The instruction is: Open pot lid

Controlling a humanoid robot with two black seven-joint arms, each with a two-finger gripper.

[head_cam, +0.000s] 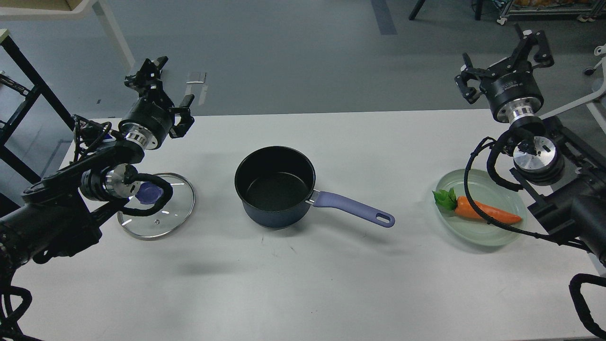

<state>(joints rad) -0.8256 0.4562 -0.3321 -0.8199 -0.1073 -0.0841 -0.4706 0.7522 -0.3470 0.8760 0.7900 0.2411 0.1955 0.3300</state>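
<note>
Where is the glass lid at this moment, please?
In the head view, the lid lies flat on the white table, to the left of the open pot and apart from it, partly under the left arm.

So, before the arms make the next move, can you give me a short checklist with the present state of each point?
1. Lid off the pot: ok, it lies flat on the table, to the pot's left.
2. Pot uncovered and upright: ok, its black inside shows.
3. Left gripper free of the lid: ok, open and raised, holding nothing.
4. Right gripper free: ok, open, holding nothing.
5. Lid fully on the table: cannot tell, the left arm hides its near-left edge.
6. Carrot lying on the plate: ok, away from the pot.
</note>
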